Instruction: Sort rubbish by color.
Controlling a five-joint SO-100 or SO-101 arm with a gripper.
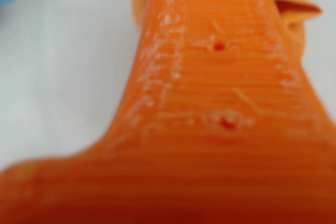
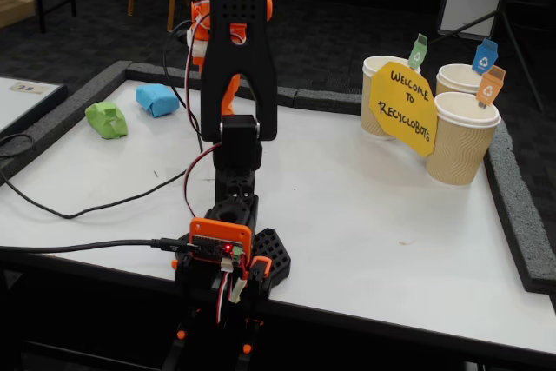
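black and orange printed arm with red and black cables.

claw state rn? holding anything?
Claw: the wrist view is blurred and filled by one orange finger; something orange sits at the tip, but open or closed cannot be told.

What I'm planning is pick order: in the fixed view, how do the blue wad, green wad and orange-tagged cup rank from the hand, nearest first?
From the hand, lowered to the table's far side:
1. Light blue paper wad, just left of it.
2. Lime green paper wad, further left.
3. Orange-tagged paper cup, far right.
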